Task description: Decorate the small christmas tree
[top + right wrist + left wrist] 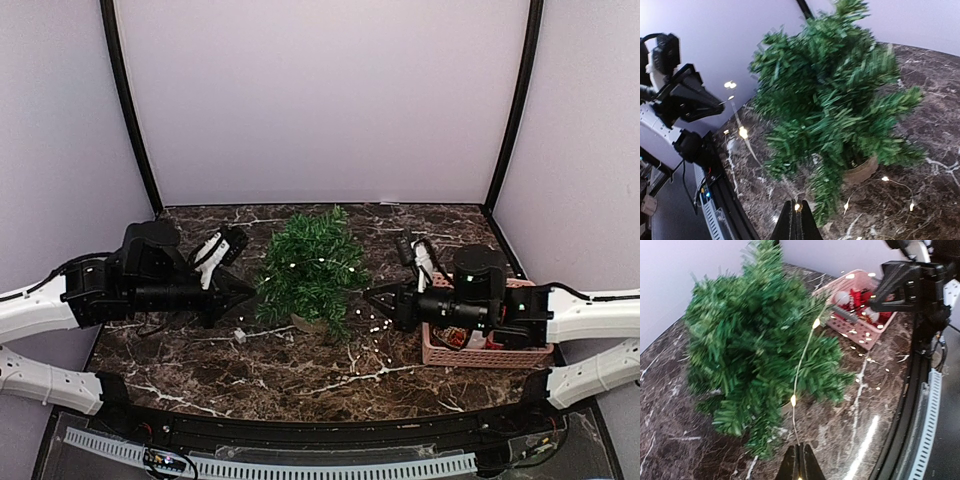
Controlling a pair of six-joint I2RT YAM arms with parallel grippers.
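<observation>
Top external — small christmas tree (310,270) between left gripper (244,297) and right gripper (372,297)

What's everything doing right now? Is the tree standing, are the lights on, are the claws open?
small christmas tree: standing upright in its pot, nothing on it yet.
light string: lit, held between the grippers in front of the tree.
pink basket: upright, ornaments inside.
left gripper: shut on the light string.
right gripper: shut, seemingly on the light string.

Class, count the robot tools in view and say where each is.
2. The left tool is left of the tree, the right tool right of it beside the pink basket; each pinches the light string. None looks hidden.
</observation>
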